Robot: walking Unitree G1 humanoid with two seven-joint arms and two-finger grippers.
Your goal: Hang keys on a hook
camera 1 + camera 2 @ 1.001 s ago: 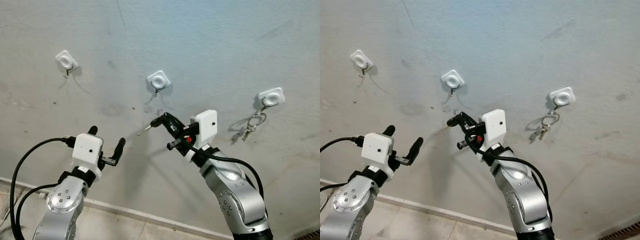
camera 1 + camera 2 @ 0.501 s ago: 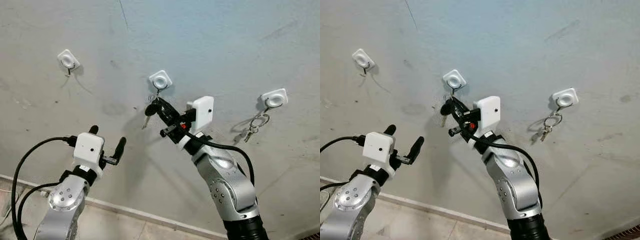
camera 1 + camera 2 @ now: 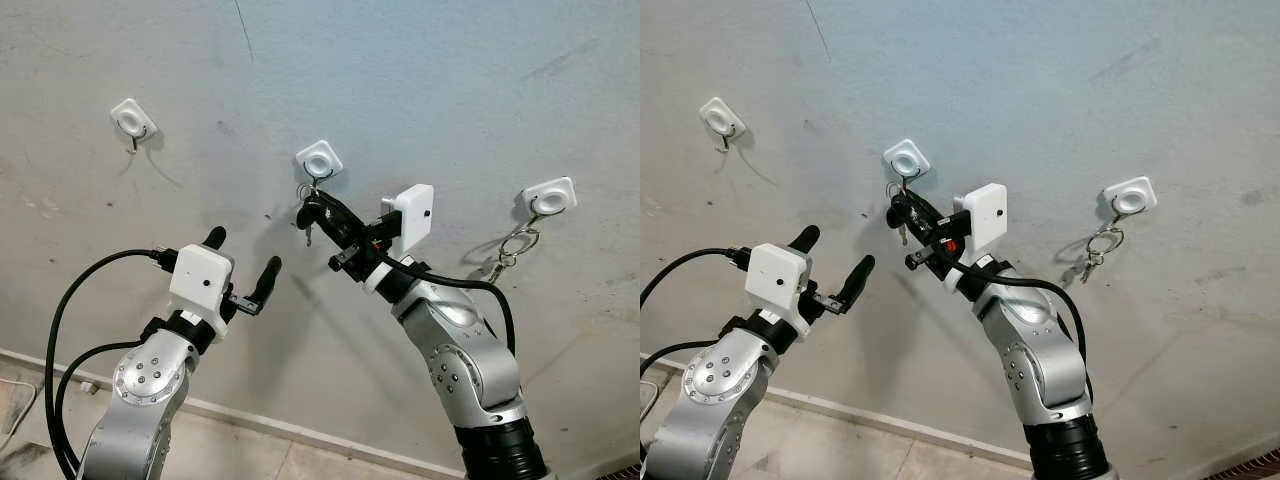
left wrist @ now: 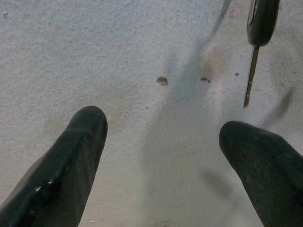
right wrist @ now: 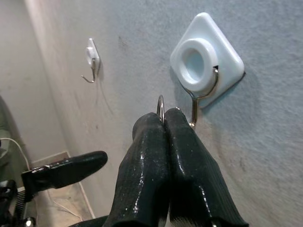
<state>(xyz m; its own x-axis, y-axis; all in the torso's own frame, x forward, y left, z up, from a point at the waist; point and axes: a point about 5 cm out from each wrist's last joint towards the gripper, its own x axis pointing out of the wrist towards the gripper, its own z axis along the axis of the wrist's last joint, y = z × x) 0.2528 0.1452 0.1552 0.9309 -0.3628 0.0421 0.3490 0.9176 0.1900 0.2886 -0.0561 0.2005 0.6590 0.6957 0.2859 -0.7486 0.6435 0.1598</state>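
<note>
Pinching key ring (image 5: 161, 105), right claw (image 5: 164, 124), seemingly beside hook (image 5: 201, 90).

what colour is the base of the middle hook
White, with a silver metal hook; clearest in the right wrist view.

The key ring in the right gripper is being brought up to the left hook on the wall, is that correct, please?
Not quite: the right gripper, fingers shut on the key ring, is at the middle hook, not the left hook. The left eye view shows all three hooks, and the right wrist view shows the ring beside that hook's wire.
</note>
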